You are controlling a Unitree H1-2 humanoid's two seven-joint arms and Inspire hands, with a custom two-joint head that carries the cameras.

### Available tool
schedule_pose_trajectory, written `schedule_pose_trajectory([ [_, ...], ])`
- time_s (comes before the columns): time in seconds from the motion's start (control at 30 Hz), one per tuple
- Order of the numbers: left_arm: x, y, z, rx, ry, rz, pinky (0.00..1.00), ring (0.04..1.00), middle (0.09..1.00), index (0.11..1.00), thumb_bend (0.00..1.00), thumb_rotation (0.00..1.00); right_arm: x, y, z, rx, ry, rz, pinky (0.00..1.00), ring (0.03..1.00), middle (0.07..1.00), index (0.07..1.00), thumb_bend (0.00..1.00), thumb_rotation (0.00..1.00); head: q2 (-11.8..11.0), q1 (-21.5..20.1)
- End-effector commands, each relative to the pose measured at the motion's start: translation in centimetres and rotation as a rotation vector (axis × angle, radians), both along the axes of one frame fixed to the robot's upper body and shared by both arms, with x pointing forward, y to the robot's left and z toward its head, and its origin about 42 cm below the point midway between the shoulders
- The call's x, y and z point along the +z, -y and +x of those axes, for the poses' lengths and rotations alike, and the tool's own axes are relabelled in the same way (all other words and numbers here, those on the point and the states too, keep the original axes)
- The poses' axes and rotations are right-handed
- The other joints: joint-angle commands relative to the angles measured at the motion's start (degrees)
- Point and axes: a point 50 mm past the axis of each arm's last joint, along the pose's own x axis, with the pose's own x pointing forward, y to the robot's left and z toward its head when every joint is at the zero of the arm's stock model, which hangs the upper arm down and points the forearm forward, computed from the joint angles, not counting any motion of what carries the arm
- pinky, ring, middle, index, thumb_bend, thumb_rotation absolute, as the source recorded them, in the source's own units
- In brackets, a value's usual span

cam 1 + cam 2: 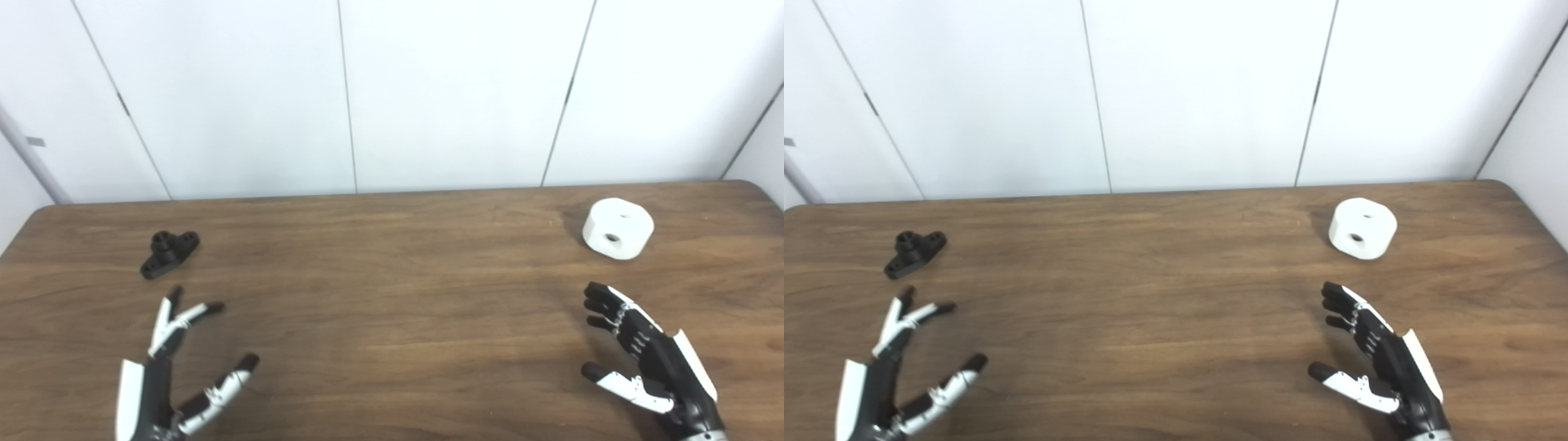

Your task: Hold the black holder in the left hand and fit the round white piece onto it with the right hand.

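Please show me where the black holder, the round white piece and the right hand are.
black holder (169, 250), left eye view, middle of its body.
round white piece (617, 228), left eye view, its top face.
right hand (1387, 358), right eye view, its back.

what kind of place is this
Probably a robot test bench: a bare wooden table against plain white wall panels, with only a black holder and a round white piece laid out.

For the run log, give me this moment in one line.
left hand: open, near holder | right hand: open, near white piece | both parts on table, untouched
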Motion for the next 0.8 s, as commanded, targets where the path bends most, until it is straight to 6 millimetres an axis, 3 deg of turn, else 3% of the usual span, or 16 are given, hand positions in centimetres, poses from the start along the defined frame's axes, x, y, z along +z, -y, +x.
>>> schedule_pose_trajectory([
  [0.0, 2.6, 0.2, 1.4, 0.046, 0.098, 0.013, 1.00, 1.000, 1.000, 0.774, 0.73, 0.25, -2.2, 0.6, -1.4, -0.024, -0.077, 0.021, 0.81, 0.868, 0.874, 0.851, 0.74, 0.47, -0.07, 0.47],
  [0.27, 7.0, -3.0, 3.7, 0.139, 0.123, 0.131, 1.00, 1.000, 1.000, 0.796, 0.77, 0.34, -2.2, 1.3, -1.3, -0.025, -0.090, 0.005, 0.82, 0.870, 0.879, 0.856, 0.77, 0.52, 0.02, 4.03],
  [0.5, 9.7, -6.8, 6.3, 0.186, 0.077, 0.191, 1.00, 1.000, 1.000, 0.802, 0.88, 0.42, -2.4, 2.0, -0.9, -0.021, -0.101, -0.006, 0.83, 0.878, 0.881, 0.861, 0.74, 0.55, -0.43, 7.91],
  [0.67, 10.8, -7.7, 7.8, 0.228, 0.034, 0.260, 1.00, 1.000, 1.000, 0.810, 0.84, 0.61, -2.7, 2.6, -0.7, -0.020, -0.115, -0.003, 0.86, 0.897, 0.897, 0.883, 0.74, 0.58, -0.94, 11.15],
  [0.77, 11.2, -7.8, 8.5, 0.259, 0.011, 0.265, 1.00, 1.000, 1.000, 0.812, 0.80, 0.57, -2.8, 2.9, -0.6, -0.004, -0.108, 0.017, 0.88, 0.910, 0.911, 0.896, 0.69, 0.56, -1.36, 13.07],
])
